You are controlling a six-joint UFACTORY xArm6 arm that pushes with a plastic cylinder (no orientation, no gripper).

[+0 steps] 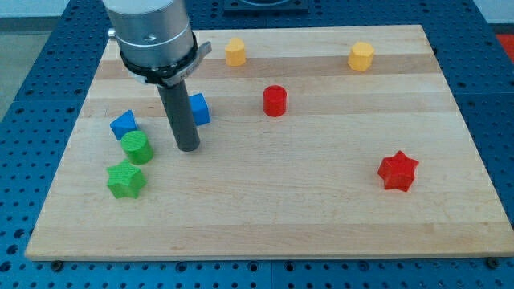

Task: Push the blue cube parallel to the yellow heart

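The blue cube [199,108] sits on the wooden board [321,209] left of centre, its left side hidden behind my rod. The yellow heart [234,52] lies near the view's top, above and a little right of the cube. My tip [187,148] rests on the board just below and slightly left of the blue cube, with a small gap between them. It stands to the right of the green cylinder [137,148].
A second blue block [123,124], its shape unclear, lies at the left above the green cylinder. A green star [126,179] lies below them. A red cylinder [275,100] sits right of the cube. A yellow block [361,56] is at top right, a red star [398,171] at lower right.
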